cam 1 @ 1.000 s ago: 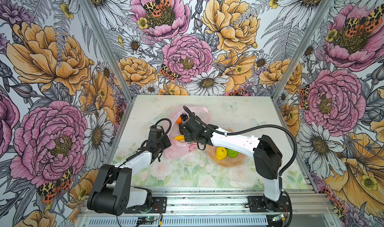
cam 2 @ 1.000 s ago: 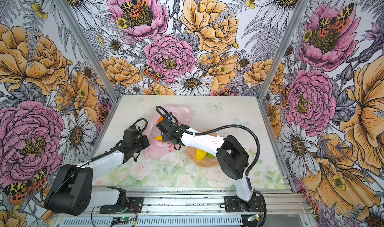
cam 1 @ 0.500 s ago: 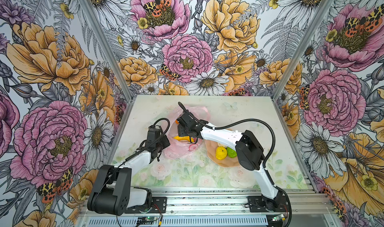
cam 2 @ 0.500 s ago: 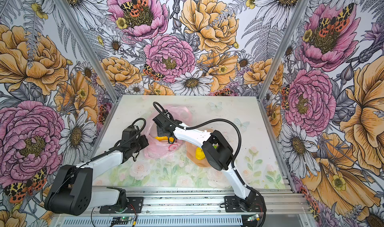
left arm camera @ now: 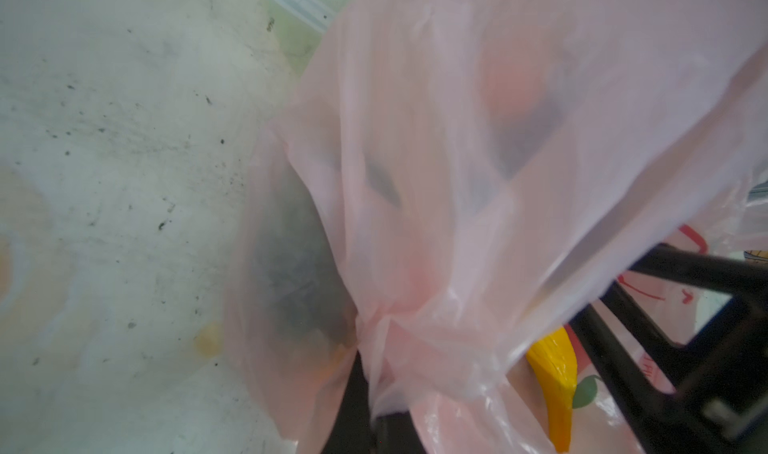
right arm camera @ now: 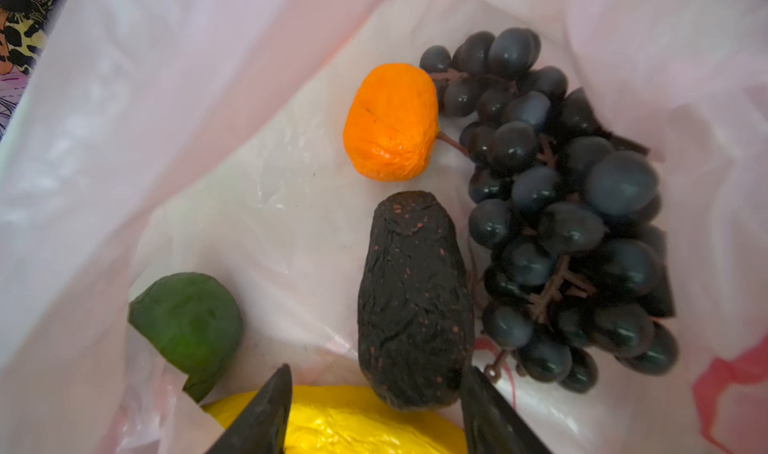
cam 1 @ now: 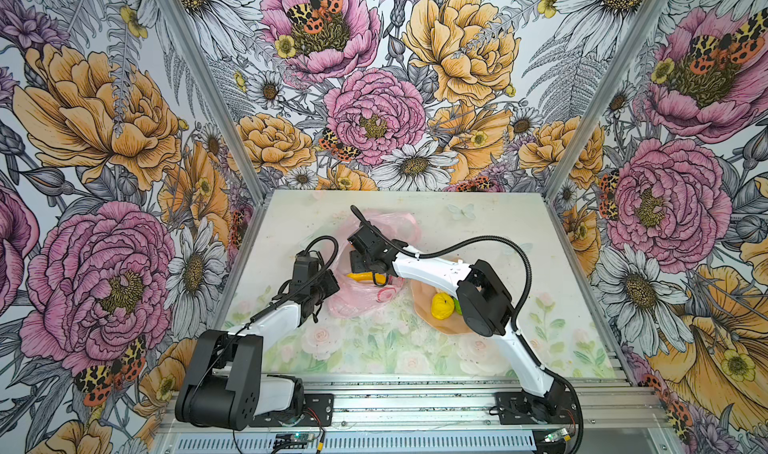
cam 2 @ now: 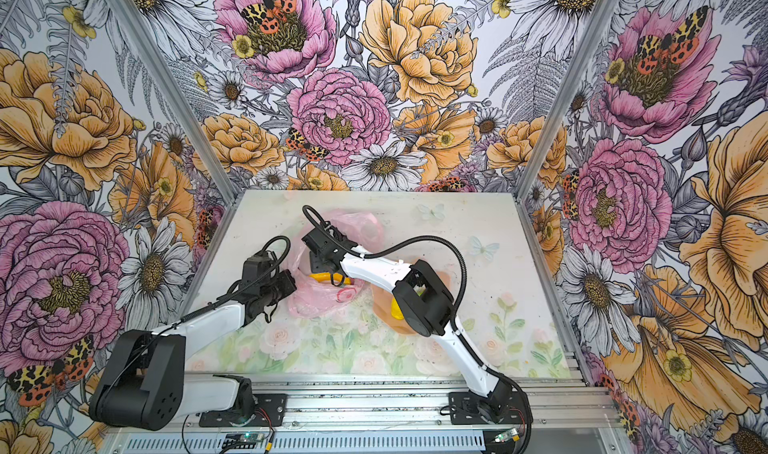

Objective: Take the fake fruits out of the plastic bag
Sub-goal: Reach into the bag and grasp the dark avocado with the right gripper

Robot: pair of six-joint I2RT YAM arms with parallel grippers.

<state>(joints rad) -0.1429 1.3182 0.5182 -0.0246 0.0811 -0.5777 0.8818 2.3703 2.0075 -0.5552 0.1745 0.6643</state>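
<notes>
Unloading step: left hand (left arm camera: 372, 373) pinches bag (left arm camera: 436, 182) edge; right hand (right arm camera: 379, 369) spread inside, jaws straddling avocado (right arm camera: 415, 302) end, banana (right arm camera: 340, 423) under the hand. Next likely: close on one fruit; lift out.

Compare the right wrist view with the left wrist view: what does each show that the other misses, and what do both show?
Only the right wrist view: the inside of the bag, with an orange, an avocado, grapes and a green fruit in plain sight, and the open right gripper over the avocado. Only the left wrist view: the bag's outside bunched in the shut left gripper, beside speckled tabletop; most fruit shows only as blurs. Both: the pink bag and the yellow banana.
</notes>
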